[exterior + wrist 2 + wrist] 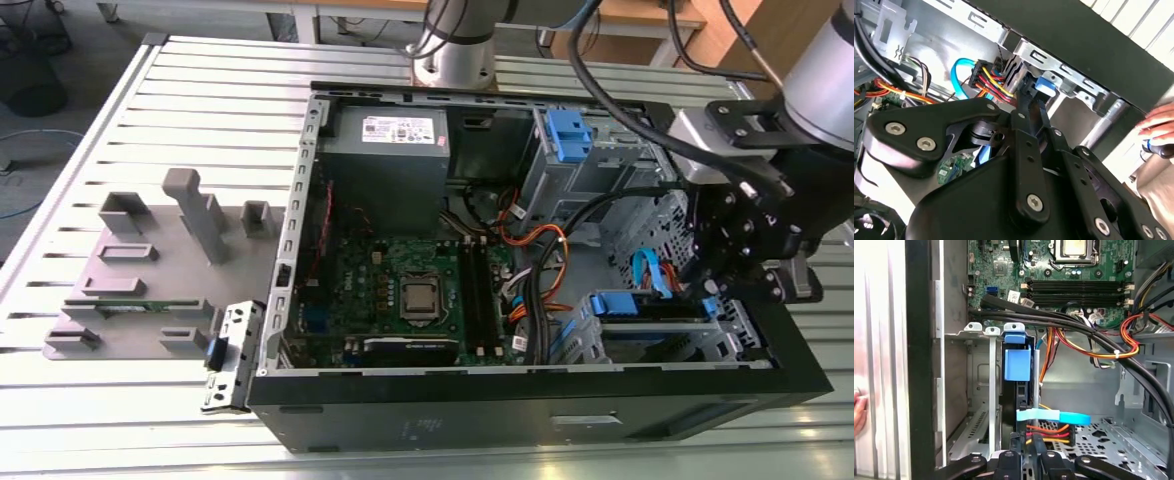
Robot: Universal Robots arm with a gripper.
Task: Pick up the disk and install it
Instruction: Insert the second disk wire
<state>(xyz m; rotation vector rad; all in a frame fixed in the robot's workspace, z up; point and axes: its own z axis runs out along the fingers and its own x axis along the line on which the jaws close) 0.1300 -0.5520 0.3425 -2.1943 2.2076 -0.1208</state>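
The disk (1017, 365) stands edge-on in the metal drive cage (989, 390) at the computer case's front corner, its blue carrier tab facing the motherboard. In the exterior view the disk (650, 305) lies in the cage at the case's lower right, with my gripper (727, 290) just beyond it toward the exterior view's right. In the first wrist view my gripper (1027, 447) has its fingers drawn close on either side of the disk's near end. In the second wrist view the gripper (1029, 107) reaches toward the blue tab (1044, 83).
Red, yellow and black power wires (1049, 432) and a light-blue flat cable (1054, 416) cross right beside the fingers. Thick black cables (1079, 330) run past the cage. The motherboard (414, 290) and grey power-supply box (387, 140) fill the case. A hand (1159, 125) is outside the case wall.
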